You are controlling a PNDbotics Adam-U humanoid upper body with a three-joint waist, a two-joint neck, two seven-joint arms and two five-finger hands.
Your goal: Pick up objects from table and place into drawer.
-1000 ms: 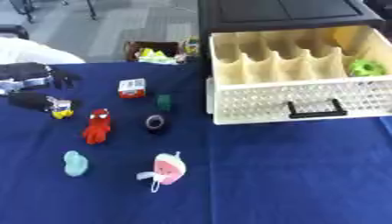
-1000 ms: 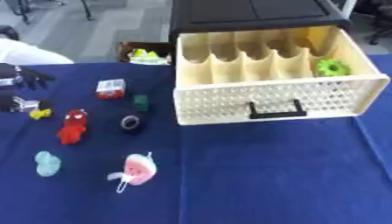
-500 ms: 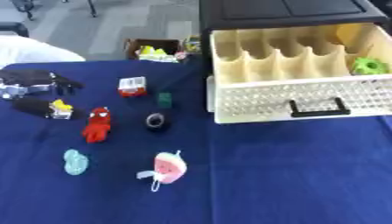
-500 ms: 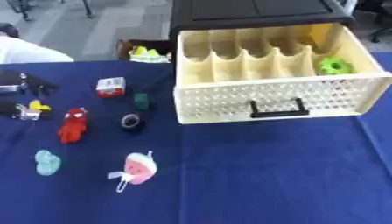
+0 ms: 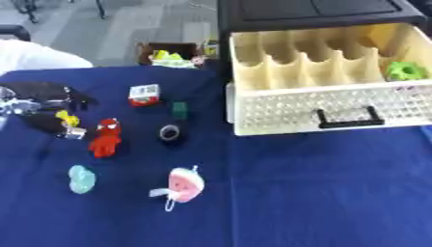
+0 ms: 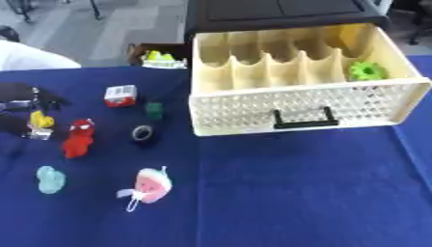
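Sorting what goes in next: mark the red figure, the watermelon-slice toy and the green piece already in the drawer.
red figure [image 5: 105, 140], left eye view, on its torso.
watermelon-slice toy [image 5: 185, 184], left eye view, on its pink face.
green piece [image 6: 367, 71], right eye view, on its middle.

Table cover [image 5: 320, 193]: dark blue cloth, matt, smooth, few soft creases. Drawer [image 6: 303, 108]: cream plastic, front wall perforated mesh pattern, dividers plain smooth; handle [image 6: 301, 119] black, plastic-looking. Cabinet [image 5: 312, 12]: black, smooth, faint sheen. Green piece [image 6: 368, 71] in drawer: bright plastic look. Red figure [image 5: 105, 138]: plastic look, slight gloss. Black ring [image 5: 170, 132]: dull, material unclear. Pale blue thing [image 5: 82, 179]: soft matt look. Pink slice [image 5: 185, 184]: matt, maybe rubbery. Left hand [image 5: 42, 103]: black, dull sheen, silver metal glints.
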